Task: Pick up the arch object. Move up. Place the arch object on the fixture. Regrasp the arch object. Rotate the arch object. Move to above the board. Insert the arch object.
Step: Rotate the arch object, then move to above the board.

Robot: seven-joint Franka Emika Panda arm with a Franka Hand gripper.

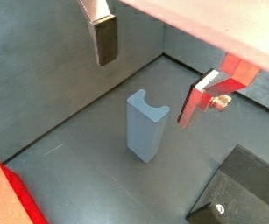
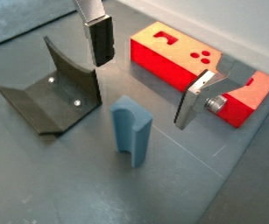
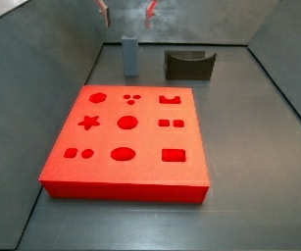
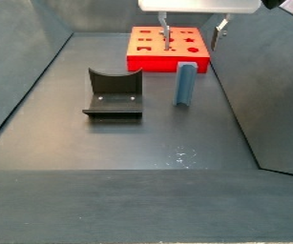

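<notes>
The grey-blue arch object (image 1: 147, 128) (image 2: 130, 131) stands upright on the grey floor, its notched end up. In both side views it (image 3: 129, 57) (image 4: 186, 83) stands beside the dark fixture (image 3: 188, 65) (image 4: 113, 95), apart from it. My gripper (image 1: 153, 74) (image 2: 146, 74) hangs open above the arch object, one finger on each side and nothing between them. In the side views the gripper (image 3: 126, 10) (image 4: 194, 29) shows at the frame's upper edge. The red board (image 3: 129, 137) (image 4: 169, 48) (image 2: 178, 57) lies flat with its shaped cutouts facing up.
Grey walls (image 3: 48, 59) (image 4: 34, 67) enclose the floor on its sides. In the wrist views the fixture (image 2: 54, 92) (image 1: 248, 188) is close to the arch object, and a corner of the board (image 1: 8, 197) shows at the edge.
</notes>
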